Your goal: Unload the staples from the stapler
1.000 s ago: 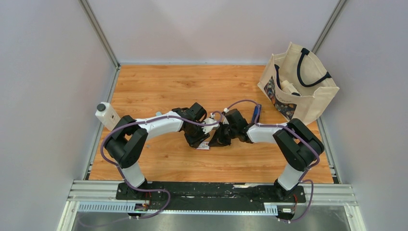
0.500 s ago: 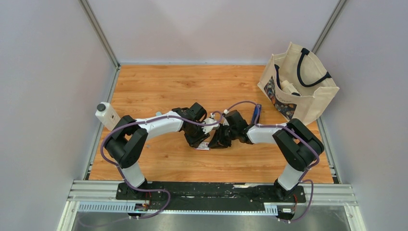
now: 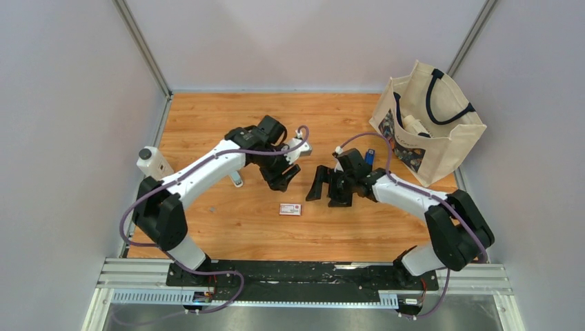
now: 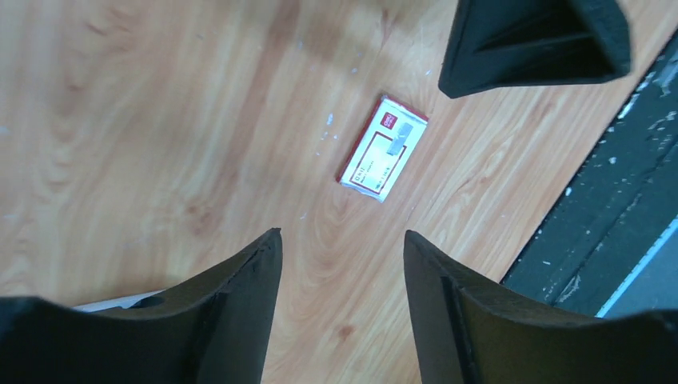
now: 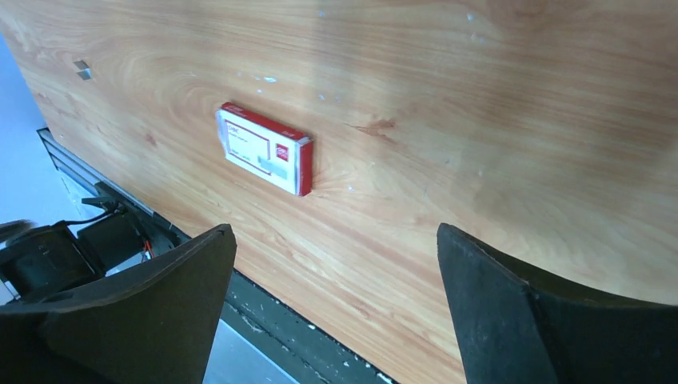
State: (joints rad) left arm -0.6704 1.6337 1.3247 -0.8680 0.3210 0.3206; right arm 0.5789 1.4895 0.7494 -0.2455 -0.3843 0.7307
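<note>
The stapler (image 3: 370, 156) shows only as a blue sliver behind the right arm's cable (image 3: 383, 146), at 2 o'clock from the box (image 3: 290, 209). A grey patch (image 4: 396, 145) on the box lid is too small to tell print from metal. A pale bar (image 3: 236, 180) lies at 10 o'clock from the box, beside the left arm; what it is I cannot tell.

The table (image 3: 207, 124) is orange wood flecked with white specks. Grey walls stand around it, and a bag (image 3: 441, 148) sits at its 2 o'clock corner.

The left claw (image 4: 342, 240) hangs at 12 o'clock from the box, partly spread, holding nothing. The right claw (image 5: 336, 232) gapes wide, empty, touching nothing.
</note>
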